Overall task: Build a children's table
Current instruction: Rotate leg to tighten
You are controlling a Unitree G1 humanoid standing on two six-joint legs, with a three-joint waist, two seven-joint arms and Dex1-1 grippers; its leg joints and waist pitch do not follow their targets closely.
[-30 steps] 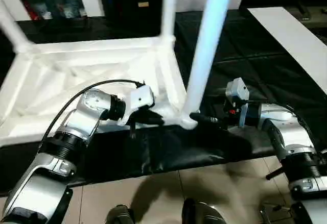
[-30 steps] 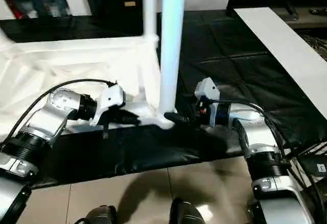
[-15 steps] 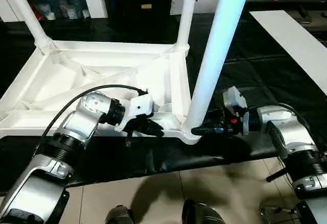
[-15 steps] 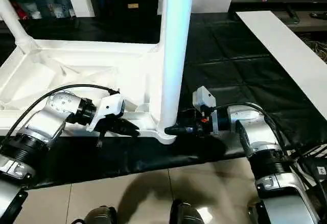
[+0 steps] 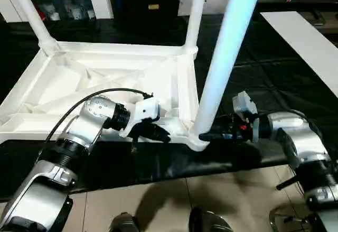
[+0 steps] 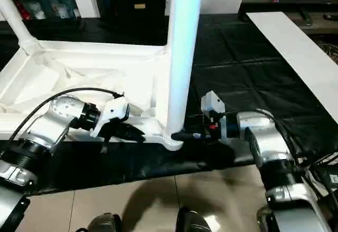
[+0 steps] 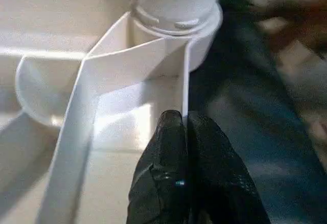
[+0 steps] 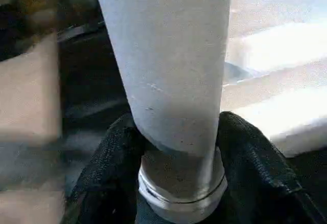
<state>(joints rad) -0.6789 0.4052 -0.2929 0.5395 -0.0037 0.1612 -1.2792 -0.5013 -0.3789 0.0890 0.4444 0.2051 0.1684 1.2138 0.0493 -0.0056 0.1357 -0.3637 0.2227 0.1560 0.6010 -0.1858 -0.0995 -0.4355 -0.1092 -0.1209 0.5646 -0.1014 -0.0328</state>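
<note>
The children's table lies upside down on the black workbench, its white ribbed top (image 5: 105, 79) facing up. Three white legs stand in corner sockets: two at the far corners (image 5: 29, 12) (image 5: 196, 10) and a thick one at the near right corner (image 5: 222, 68). My left gripper (image 5: 161, 134) is shut on the top's thin near rim wall (image 7: 184, 81), just left of that corner socket (image 7: 176, 15). My right gripper (image 5: 203, 135) reaches in from the right. Its black fingers (image 8: 110, 152) press both sides of the near leg (image 8: 168, 55) at its base, just above the socket.
The black sheet-covered workbench (image 5: 253, 73) extends to the right and back. A long white board (image 5: 306, 42) lies on it at the far right. Its near edge runs just below my grippers, with tiled floor (image 5: 158, 200) beneath. Dark furniture stands behind.
My right gripper's fingers have closed in around the base of the near leg. The table has shifted and turned. My left gripper keeps its hold on the rim.
</note>
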